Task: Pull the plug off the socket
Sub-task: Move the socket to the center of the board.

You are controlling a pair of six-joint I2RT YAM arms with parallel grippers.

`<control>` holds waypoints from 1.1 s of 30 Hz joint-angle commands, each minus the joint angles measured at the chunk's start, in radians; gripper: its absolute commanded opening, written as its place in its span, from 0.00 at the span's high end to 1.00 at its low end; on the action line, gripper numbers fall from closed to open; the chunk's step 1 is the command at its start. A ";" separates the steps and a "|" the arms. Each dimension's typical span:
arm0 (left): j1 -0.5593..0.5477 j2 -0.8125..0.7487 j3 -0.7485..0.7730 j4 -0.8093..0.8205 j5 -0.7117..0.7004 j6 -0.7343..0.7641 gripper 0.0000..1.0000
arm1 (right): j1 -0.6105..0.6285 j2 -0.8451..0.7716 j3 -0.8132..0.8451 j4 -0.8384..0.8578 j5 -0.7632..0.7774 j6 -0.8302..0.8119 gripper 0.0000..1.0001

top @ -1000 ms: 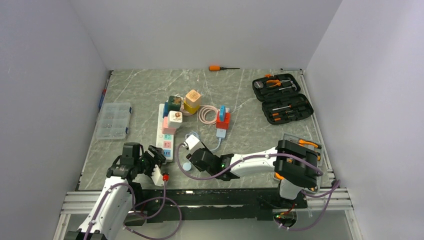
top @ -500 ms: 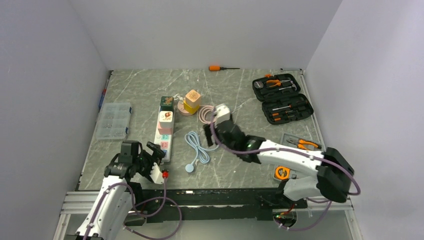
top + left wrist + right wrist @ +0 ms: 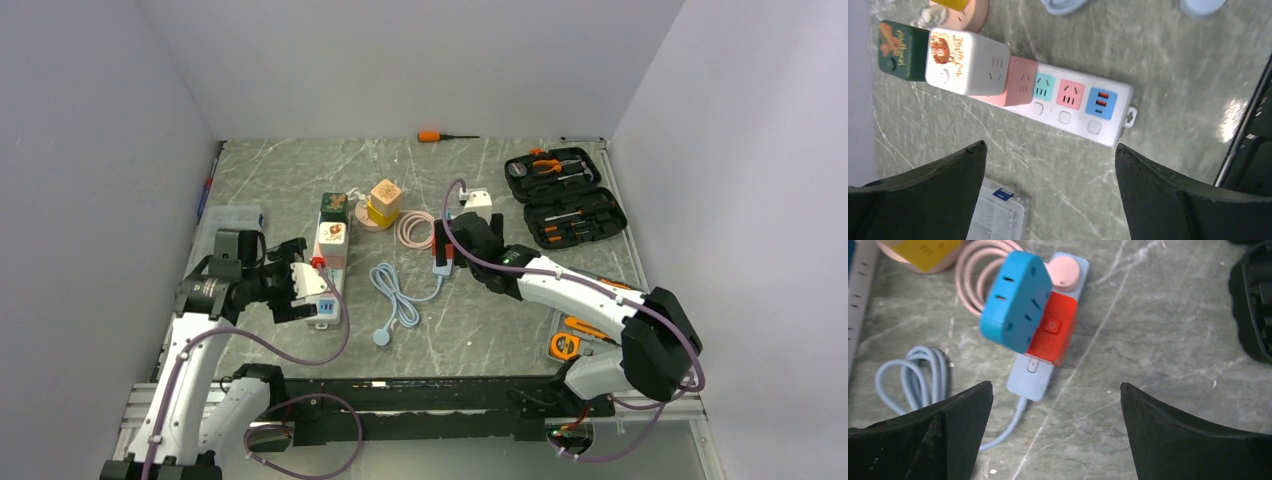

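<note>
The grey marbled surface carries the socket lengthwise, left of centre. The left gripper hangs above it and the right gripper above a blue-and-red adapter; both jaws are spread wide and hold nothing. A white cube plug sits in the socket's far half.

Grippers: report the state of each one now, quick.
Left gripper: open, holding nothing, above the socket.
Right gripper: open, holding nothing, above the blue adapter.
</note>
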 commanded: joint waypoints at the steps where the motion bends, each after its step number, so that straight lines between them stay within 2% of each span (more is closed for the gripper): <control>1: 0.001 -0.068 0.080 -0.062 0.131 -0.255 0.01 | -0.036 -0.012 -0.009 0.007 -0.005 0.055 0.00; 5: -0.021 -0.081 0.126 -0.002 0.170 -0.414 0.01 | -0.089 -0.045 -0.036 0.030 -0.069 0.068 0.00; 8: -0.081 -0.010 0.172 0.054 0.114 -0.581 0.01 | -0.134 -0.056 -0.042 0.041 -0.119 0.071 0.00; 15: -0.387 0.396 0.478 -0.027 -0.205 -0.779 0.01 | -0.258 -0.034 -0.001 0.045 -0.225 0.099 0.00; 18: -0.449 0.512 0.588 0.000 -0.213 -0.840 0.01 | -0.322 -0.008 0.021 0.057 -0.280 0.130 0.00; 22: -0.508 0.575 0.580 0.151 -0.180 -0.908 0.01 | -0.391 0.068 0.079 0.052 -0.311 0.157 0.02; 26: -0.564 0.644 0.540 0.227 -0.179 -0.957 0.01 | -0.428 0.196 0.156 0.045 -0.331 0.165 0.06; 33: -0.580 0.700 0.445 0.356 -0.205 -1.073 0.01 | -0.435 0.416 0.302 0.042 -0.359 0.147 0.14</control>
